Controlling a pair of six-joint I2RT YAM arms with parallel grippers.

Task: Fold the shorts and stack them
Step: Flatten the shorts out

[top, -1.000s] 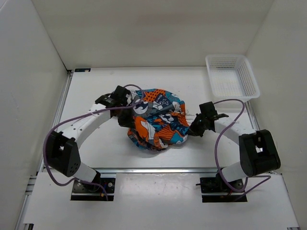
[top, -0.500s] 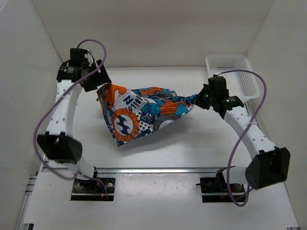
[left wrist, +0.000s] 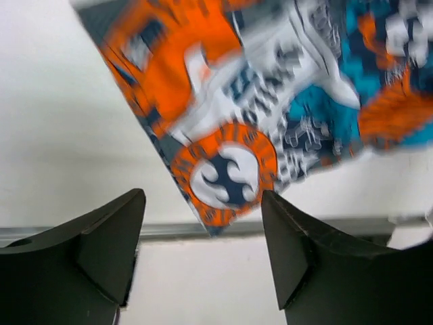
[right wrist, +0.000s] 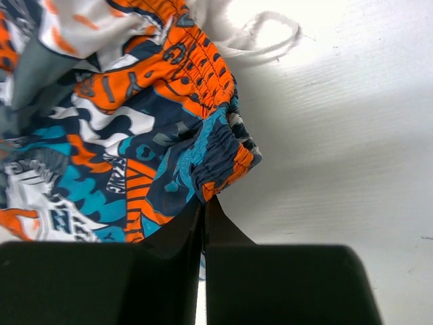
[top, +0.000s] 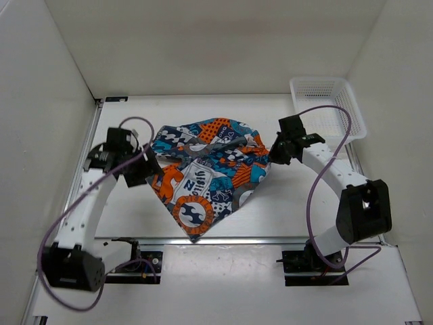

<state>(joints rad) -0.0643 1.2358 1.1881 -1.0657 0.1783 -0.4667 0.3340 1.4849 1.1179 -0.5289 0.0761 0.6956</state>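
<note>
Shorts (top: pixel 210 169) in right jaws, beyond left jaws

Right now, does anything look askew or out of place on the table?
Yes: the shorts lie crumpled and diagonal, not flat, one corner reaching the near edge of the table. The right gripper pinches the waistband with shut jaws; the left gripper is open and empty.

The shorts (top: pixel 206 166) spread over the counter's (top: pixel 135 114) middle, one corner reaching the near edge. Bare counter runs along the far edge, the left edge and toward the near right corner. A white mesh basket (top: pixel 328 108) fills the far right corner. White walls (top: pixel 203 47) close the left, far and right sides.
</note>
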